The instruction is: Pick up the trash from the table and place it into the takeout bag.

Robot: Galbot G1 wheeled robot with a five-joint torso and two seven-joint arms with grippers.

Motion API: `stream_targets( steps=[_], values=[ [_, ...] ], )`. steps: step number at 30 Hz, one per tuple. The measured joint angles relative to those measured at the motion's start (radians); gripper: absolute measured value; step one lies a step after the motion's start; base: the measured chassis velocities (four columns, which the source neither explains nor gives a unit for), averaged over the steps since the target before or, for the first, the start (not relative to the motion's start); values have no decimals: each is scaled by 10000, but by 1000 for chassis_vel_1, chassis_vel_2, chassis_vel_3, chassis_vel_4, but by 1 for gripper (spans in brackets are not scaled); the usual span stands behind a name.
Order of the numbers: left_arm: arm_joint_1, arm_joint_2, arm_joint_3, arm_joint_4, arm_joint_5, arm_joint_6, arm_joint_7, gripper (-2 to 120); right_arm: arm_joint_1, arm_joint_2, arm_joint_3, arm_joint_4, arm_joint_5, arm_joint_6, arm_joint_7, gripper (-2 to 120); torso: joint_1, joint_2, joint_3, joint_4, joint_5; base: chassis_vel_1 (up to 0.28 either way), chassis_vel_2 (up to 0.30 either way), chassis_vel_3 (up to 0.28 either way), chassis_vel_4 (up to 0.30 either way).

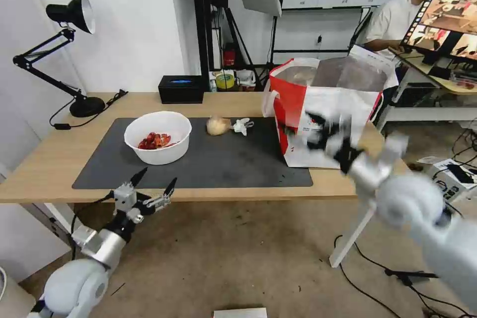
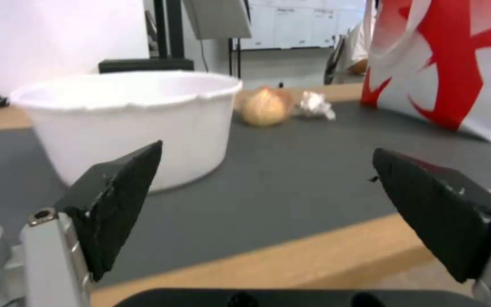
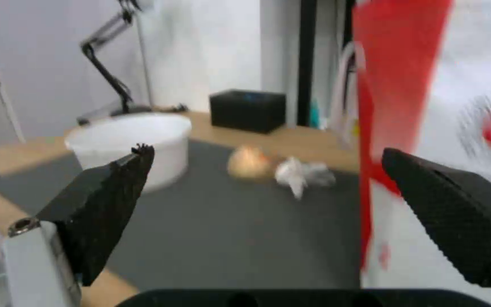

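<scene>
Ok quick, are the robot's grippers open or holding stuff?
Left gripper: open, empty, at the table's near edge.
Right gripper: open, empty, beside the takeout bag.

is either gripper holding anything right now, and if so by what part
Nothing is held. The left gripper is open at the table's near edge; the right gripper is open beside the takeout bag.

White bowl (image 1: 158,137), tan wad (image 1: 217,125), white scrap (image 1: 242,125) beside upright takeout bag (image 1: 328,109) on mat.

Bowl (image 1: 158,137) on mat (image 1: 208,164), left; paper wad (image 1: 218,125) and scrap (image 1: 242,126) just right; takeout bag (image 1: 328,114) far right on surface (image 1: 39,169).
</scene>
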Motion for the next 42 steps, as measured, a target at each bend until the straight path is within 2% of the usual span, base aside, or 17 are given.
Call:
stream_targets(
  steps=[1,3,7,13,19,22,23,25,26,28,29,32,33,36,37,40,42],
  values=[
    [0,0,0,0,0,0,0,100,0,0,0,0,0,0,0,100,0,0,0,0,0,0,0,0,0],
    [140,-213,-22,174,255,-139,68,100,-1598,469,501,65,-1449,859,-12,100,-1,1,-1,-1,-6,0,0,0,0],
    [221,-467,36,418,507,-255,98,100,-3236,1104,910,-76,-2530,1706,-20,100,0,1,0,-1,-5,0,0,0,0],
    [208,-472,58,477,523,-256,98,100,-3569,1111,923,-21,-2489,1738,55,100,1,1,0,2,-8,0,0,0,0],
    [193,-594,44,472,510,-247,97,100,-2800,1094,-64,-247,-2254,1343,344,100,0,1,1,0,-6,0,0,0,0],
    [160,-579,-1,377,480,-234,93,100,-1021,1093,-1385,-792,-1950,781,873,100,1,0,2,0,-4,0,0,0,0],
    [160,-579,-1,377,480,-234,93,100,-1021,1093,-1385,-792,-1950,781,873,100,1,0,2,0,-4,0,0,0,0],
    [113,-519,-41,271,446,-192,34,100,662,1078,-2579,-1361,-1644,498,1200,100,2,-1,3,2,-4,0,0,0,0],
    [113,-519,-41,271,446,-192,34,100,662,1078,-2579,-1361,-1644,498,1200,100,2,-1,3,2,-4,0,0,0,0],
    [49,-474,-101,182,401,-71,-76,100,2845,1210,-4260,-2226,-1273,281,1558,100,4,-2,4,6,-4,0,0,0,0],
    [49,-474,-101,182,401,-71,-76,100,2845,1210,-4260,-2226,-1273,281,1558,100,4,-2,4,6,-4,0,0,0,0],
    [50,-488,-200,118,387,-19,-160,100,5505,1807,-6048,-3522,-540,-127,1986,100,4,-2,4,2,-7,0,0,0,0],
    [50,-488,-200,118,387,-19,-160,100,5505,1807,-6048,-3522,-540,-127,1986,100,4,-2,4,2,-7,0,0,0,0],
    [144,-565,-327,110,385,-16,-192,100,7553,3020,-7298,-5146,268,-833,2795,100,5,-2,4,4,-11,0,0,0,0],
    [144,-565,-327,110,385,-16,-192,100,7553,3020,-7298,-5146,268,-833,2795,100,5,-2,4,4,-11,0,0,0,0],
    [182,-621,-385,101,386,-20,-192,100,8400,3864,-7656,-6103,714,-1561,3321,100,5,-2,5,5,-5,0,0,0,0],
    [227,-681,-433,90,386,-37,-194,100,9178,4751,-7789,-7292,1008,-2230,3959,100,5,-2,3,5,-10,0,0,0,0]
  ],
)
